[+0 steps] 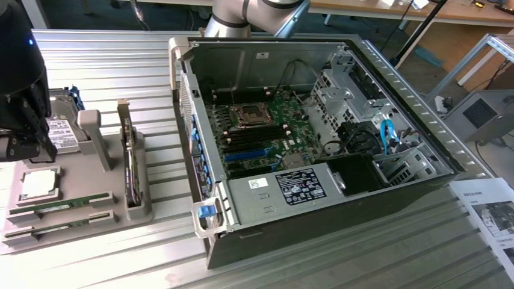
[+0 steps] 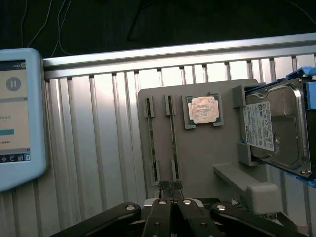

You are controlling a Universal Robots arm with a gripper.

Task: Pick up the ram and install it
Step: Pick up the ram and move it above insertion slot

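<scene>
Over on the grey holder tray (image 2: 197, 158), the end effector (image 2: 170, 190) hangs clenched, its black fingers pressed together with nothing between them. The tips hang high above the tray, well clear of the ram (image 2: 172, 138). It's a thin green stick standing on edge in its slot, with a second stick (image 2: 151, 140) just beside it and parallel.

Here's the worry as I read it. Only that slim top edge is on offer, and fingers this tightly shut can't straddle it. Coming down like this, they'd likely knock the board's end or ride over it. The neighbour is close enough to get clipped or dragged along too. A skewed grip on something this flat and narrow could let it pivot.

In the exterior view the same ram (image 1: 60, 206) lies near the tray's front edge. It's well apart from the open computer case (image 1: 249, 208) on the ribbed metal worktop (image 1: 144, 72). The motherboard (image 1: 277, 117) sits deep between bare steel walls, its long black slots narrow and crowded. Any tilt there risks jamming or flexing the board.

Also on the matte tray are a square processor (image 2: 203, 109) with a dull metal cap and a boxy silver hard drive (image 2: 276, 126) with a white label. A glossy tablet screen (image 2: 15, 113) rests off to one side.
</scene>
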